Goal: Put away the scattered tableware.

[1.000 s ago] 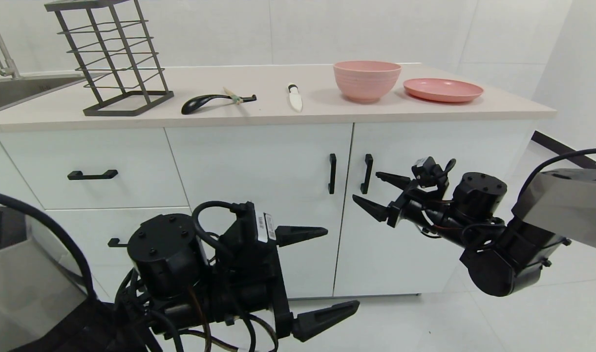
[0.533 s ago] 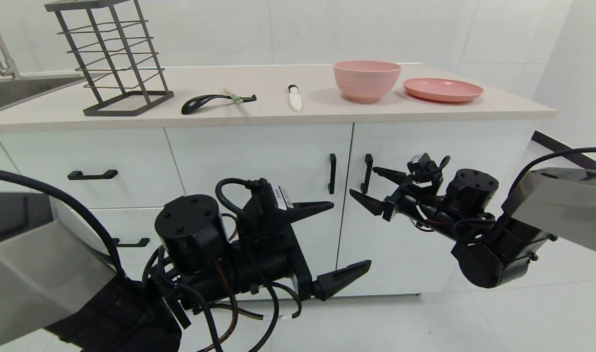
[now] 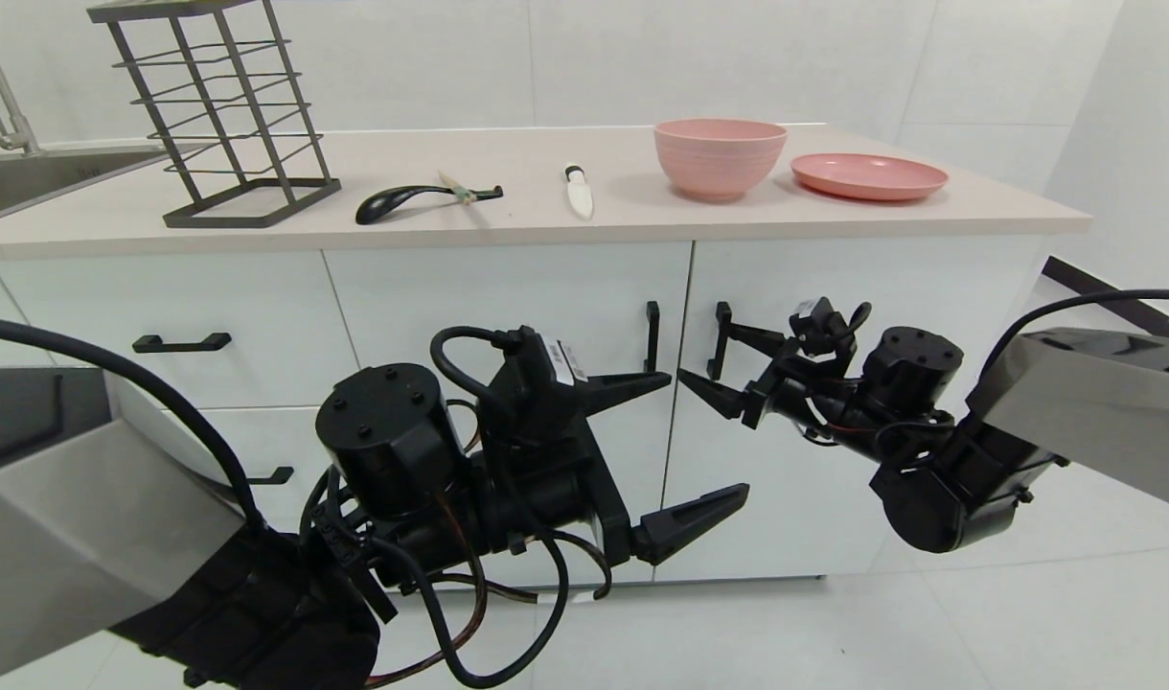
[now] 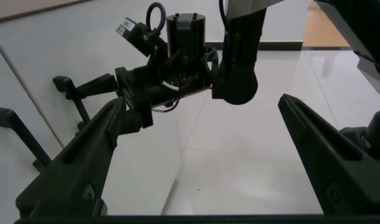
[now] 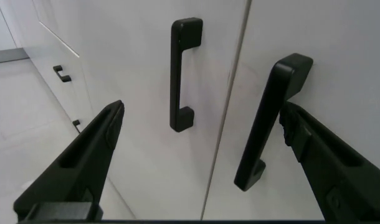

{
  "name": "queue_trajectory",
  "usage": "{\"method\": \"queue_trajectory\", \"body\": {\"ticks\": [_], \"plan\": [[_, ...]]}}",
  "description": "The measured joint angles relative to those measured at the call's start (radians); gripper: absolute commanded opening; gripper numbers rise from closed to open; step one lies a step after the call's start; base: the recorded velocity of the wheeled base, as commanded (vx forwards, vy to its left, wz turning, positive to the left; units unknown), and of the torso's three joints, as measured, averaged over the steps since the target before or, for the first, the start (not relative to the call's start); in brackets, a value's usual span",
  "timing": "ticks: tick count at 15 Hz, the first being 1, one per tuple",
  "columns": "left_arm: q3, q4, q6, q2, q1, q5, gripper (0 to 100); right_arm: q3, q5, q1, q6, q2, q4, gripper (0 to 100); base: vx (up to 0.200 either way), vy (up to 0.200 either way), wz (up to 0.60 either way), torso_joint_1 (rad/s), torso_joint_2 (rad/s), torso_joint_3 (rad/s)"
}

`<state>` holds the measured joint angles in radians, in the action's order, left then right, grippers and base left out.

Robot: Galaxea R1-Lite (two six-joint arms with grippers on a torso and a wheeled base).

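Cabinet doors, two upright black handles: right door's handle (image 5: 271, 124) stands between the wide-apart jaws of the right gripper (image 3: 704, 353), close to one finger; left door's handle (image 5: 184, 74) is just outside them; the left gripper (image 3: 707, 436), jaws wide apart and empty, hangs just below. Pale counter (image 3: 546, 225) above both grippers, with a sink (image 3: 38, 177) and wire rack (image 3: 225, 115) at its left end; white tiled walls and floor. Tableware, well above the jaws on the counter: black spoon (image 3: 393, 201), chopsticks (image 3: 455, 189) across its handle, white knife (image 3: 578, 192), pink bowl (image 3: 719, 156), pink plate (image 3: 868, 175).

On the counter (image 3: 402, 158), left to right: rack (image 3: 218, 113), spoon (image 3: 393, 201), knife (image 3: 579, 195), bowl (image 3: 719, 158), plate (image 3: 869, 176).
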<state>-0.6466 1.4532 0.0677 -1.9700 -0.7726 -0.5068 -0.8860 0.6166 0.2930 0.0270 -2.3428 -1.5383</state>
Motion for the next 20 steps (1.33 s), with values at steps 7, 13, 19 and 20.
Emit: {"method": "queue_trajectory", "body": {"ticks": [7, 13, 19, 20], "plan": [[-0.053, 0.001, -0.002, -0.008, 0.002, 0.011, 100, -0.012, 0.071, 0.000, -0.002, -0.028, 0.000, 100, 0.000, 0.000, 0.00, 0.000, 0.00, 0.000], [-0.102, -0.003, -0.056, -0.034, 0.009, 0.017, 100, 0.092, 0.222, -0.003, 0.002, 0.010, -0.038, 100, 0.000, 0.000, 0.00, 0.000, 0.00, 0.000], [-0.213, -0.024, -0.051, -0.099, 0.015, 0.018, 100, 0.410, 0.276, -0.011, 0.048, 0.196, -0.031, 100, 0.000, 0.000, 0.00, 0.000, 0.00, 0.000], [-0.237, -0.041, -0.050, -0.112, 0.019, 0.019, 100, 0.451, 0.282, -0.014, 0.050, 0.227, -0.028, 100, 0.000, 0.000, 0.00, 0.000, 0.00, 0.000]]}}
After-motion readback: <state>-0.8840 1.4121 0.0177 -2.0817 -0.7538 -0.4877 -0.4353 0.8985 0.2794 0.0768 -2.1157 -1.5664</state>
